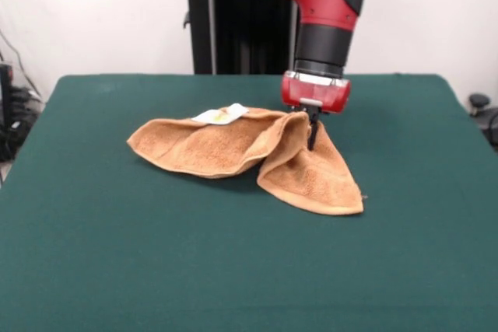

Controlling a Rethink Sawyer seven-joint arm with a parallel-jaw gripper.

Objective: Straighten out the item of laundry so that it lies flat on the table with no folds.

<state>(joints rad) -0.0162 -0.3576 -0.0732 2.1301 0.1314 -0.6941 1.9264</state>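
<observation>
The orange-tan towel (233,149) lies folded and bunched on the dark green table (249,270), a little behind the middle. Its white label (220,115) shows on the far upper edge. One part stretches left as a folded band; another hangs down to the right as a triangular flap ending at a corner near the front right. My gripper (312,131) comes down from the red arm and is shut on the towel at its raised peak, holding that part lifted off the table.
The black pedestal (233,29) stands behind the table's far edge. Cables and dark gear sit off the table at the left edge (12,114), and a dark object (481,106) sits off the right edge.
</observation>
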